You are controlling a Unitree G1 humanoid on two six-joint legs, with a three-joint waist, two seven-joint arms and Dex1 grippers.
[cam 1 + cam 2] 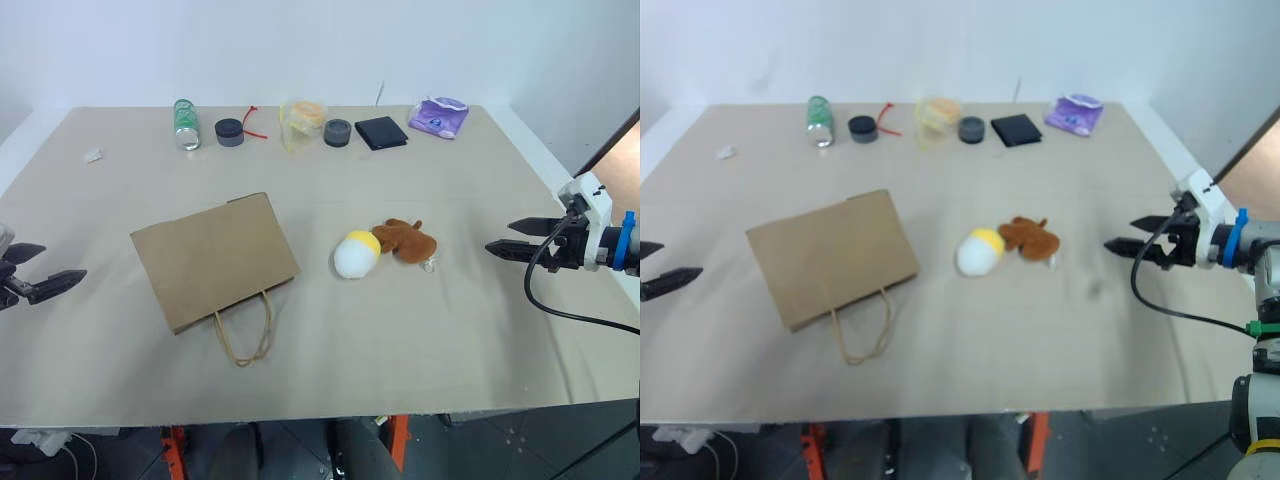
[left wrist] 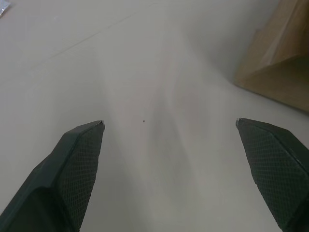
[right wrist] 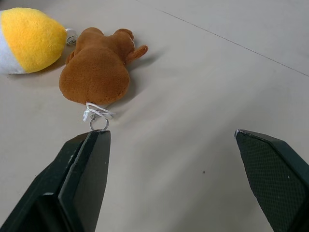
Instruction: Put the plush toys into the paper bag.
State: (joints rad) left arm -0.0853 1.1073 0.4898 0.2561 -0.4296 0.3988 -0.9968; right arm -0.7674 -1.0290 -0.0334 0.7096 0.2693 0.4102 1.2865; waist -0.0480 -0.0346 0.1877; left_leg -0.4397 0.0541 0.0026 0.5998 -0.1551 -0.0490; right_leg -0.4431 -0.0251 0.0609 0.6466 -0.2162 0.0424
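Two toys are still out on the table (image 1: 470, 330), so by my reading nothing of the task is done yet. The egg toy (image 1: 355, 255), white with a yellow end, lies near the middle of the table, and the brown toy (image 1: 405, 240) lies touching it at the yellow end, on the side toward the right gripper (image 1: 503, 237). A small metal ring (image 3: 98, 124) on a white loop hangs off the brown toy.

The bag (image 1: 213, 259) lies flat on its side, well apart from the toys, toward the left gripper (image 1: 55, 269). Its mouth looks pressed flat, with the cord handles (image 1: 245, 332) trailing toward the near edge of the table. Nothing can be seen inside it, and it seems to need opening or lifting before a toy will go in.

Both grippers stand with fingers wide apart and hold nothing. The right one hovers near the brown toy, pointed at it; the left hovers by the bag's far corner, not touching it.

Along the far edge sit a green bottle (image 1: 186, 124), two dark round caps (image 1: 229, 132), a yellowish packet (image 1: 303, 118), a black wallet (image 1: 380, 132) and a purple pouch (image 1: 439, 117). What is left: both toys to be picked up and dropped into the bag.
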